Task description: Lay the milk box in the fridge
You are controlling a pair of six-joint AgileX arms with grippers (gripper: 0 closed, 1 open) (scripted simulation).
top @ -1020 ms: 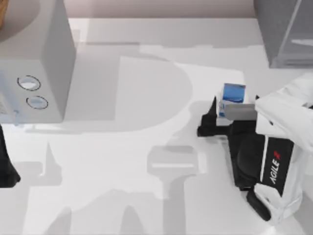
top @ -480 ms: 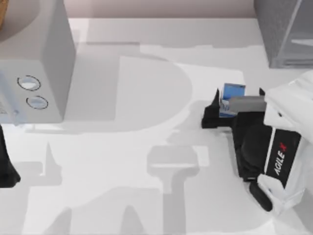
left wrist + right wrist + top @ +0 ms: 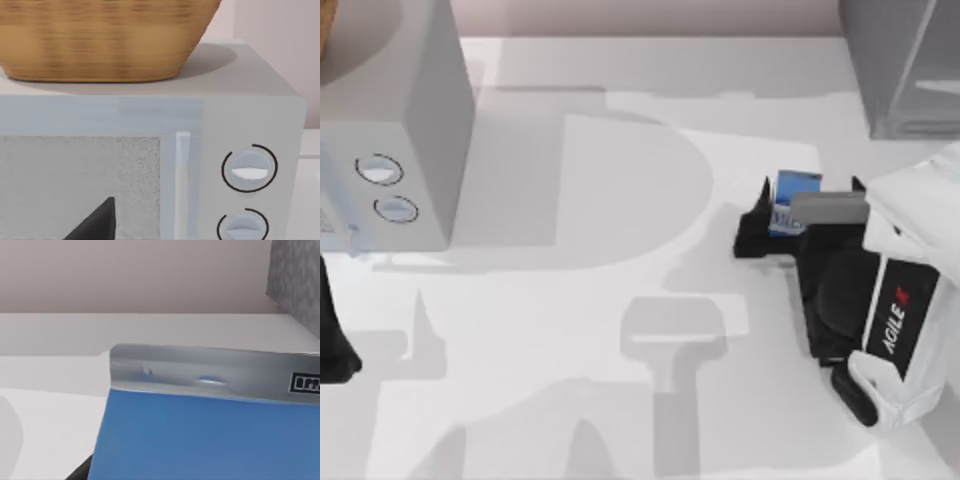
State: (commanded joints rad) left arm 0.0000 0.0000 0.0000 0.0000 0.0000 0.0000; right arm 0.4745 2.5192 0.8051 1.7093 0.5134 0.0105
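The milk box (image 3: 798,186), a small blue carton with a white band, stands on the table at the right. In the right wrist view its blue face (image 3: 210,440) sits very close. My right gripper (image 3: 810,197) is open and down at the carton. One dark finger (image 3: 754,222) is on the carton's left and the other tip (image 3: 858,184) on its right. The fingers are wider apart than the carton. The fridge (image 3: 895,70) stands at the back right corner, its speckled wall (image 3: 297,280) also in the right wrist view. My left arm (image 3: 330,345) rests parked at the table's left edge.
A light-grey appliance with two round dials (image 3: 395,130) stands at the back left, with a wicker basket (image 3: 100,40) on top. Open white tabletop (image 3: 620,300) lies between the two arms. A strip of table separates the carton from the fridge.
My right gripper has shifted to the right and slightly toward the back, so its fingers now stand on both sides of the milk box. The carton has stayed in place. The left arm is still.
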